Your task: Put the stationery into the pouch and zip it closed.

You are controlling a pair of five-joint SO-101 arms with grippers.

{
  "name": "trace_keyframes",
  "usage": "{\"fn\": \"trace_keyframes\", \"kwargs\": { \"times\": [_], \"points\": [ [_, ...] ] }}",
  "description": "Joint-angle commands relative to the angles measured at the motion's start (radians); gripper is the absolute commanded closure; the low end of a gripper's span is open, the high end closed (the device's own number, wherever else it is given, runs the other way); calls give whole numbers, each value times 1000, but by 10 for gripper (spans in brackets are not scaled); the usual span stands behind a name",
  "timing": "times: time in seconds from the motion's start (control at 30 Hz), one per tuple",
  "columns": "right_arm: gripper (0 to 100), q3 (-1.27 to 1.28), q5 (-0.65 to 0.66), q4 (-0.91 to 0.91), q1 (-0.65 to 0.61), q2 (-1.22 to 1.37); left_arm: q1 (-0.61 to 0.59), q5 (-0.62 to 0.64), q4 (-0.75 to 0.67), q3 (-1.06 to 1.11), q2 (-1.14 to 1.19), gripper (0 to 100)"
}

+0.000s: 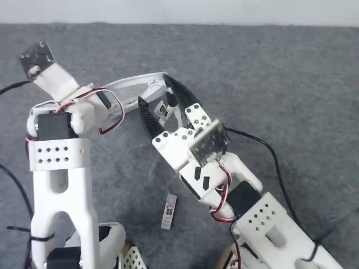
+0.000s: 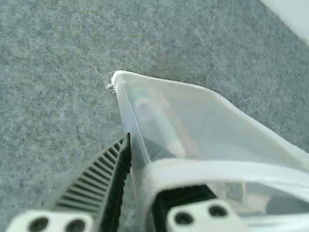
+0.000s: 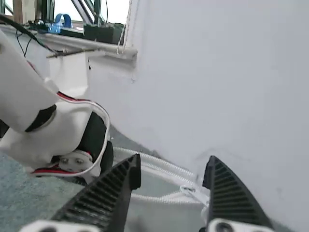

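Note:
The translucent white pouch (image 1: 134, 88) is held off the grey mat, with my left gripper (image 1: 110, 100) shut on one end of it. In the left wrist view the pouch (image 2: 203, 121) runs away from the gripper (image 2: 141, 162), and pens (image 2: 161, 123) show through its wall. My right gripper (image 1: 162, 109) is at the pouch's other end, open, its black fingers on either side of the top edge. In the right wrist view the white zip pull (image 3: 193, 190) lies between the fingers of that gripper (image 3: 171, 181), untouched by them. A small rectangular item (image 1: 169, 211) lies on the mat.
The grey mat (image 1: 269, 73) covers the whole table, with free room to the right and far side. Both arm bases (image 1: 61, 224) stand at the near edge, and a black cable (image 1: 277, 168) trails beside the right arm.

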Motion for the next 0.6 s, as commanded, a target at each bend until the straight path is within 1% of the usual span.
{"fn": "trace_keyframes", "kwargs": {
  "times": [0.0, 0.17, 0.3, 0.57],
  "points": [
    [794, -140, -98, 214, -8, -36, -5, -8, -35, -13, -52, 987],
    [794, -203, -192, 401, -8, -42, -5, -8, -44, -2, -52, 987],
    [794, -209, -236, 510, -8, -44, -5, -8, -71, 18, -52, 987],
    [794, -204, -391, 766, -8, -36, -6, -8, -71, 18, -52, 987]
  ]
}}
